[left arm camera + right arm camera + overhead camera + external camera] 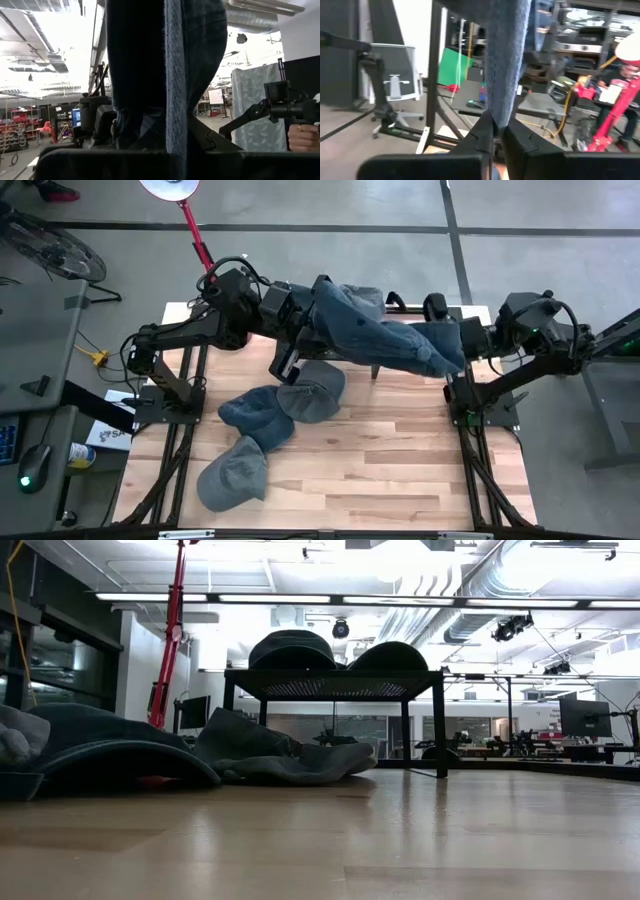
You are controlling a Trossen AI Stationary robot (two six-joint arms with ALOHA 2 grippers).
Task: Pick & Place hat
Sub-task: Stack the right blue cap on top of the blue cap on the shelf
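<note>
Denim hat [385, 332] stretched left-right above the table [400, 470]. Left gripper [305, 330] and right gripper [455, 345] each pinch one end; fingertips hidden by cloth.

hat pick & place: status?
Done: two hats sit on the black rack. In hand: left tool and right tool both shut on one denim hat over the rack. Left: three hats on the table.
</note>
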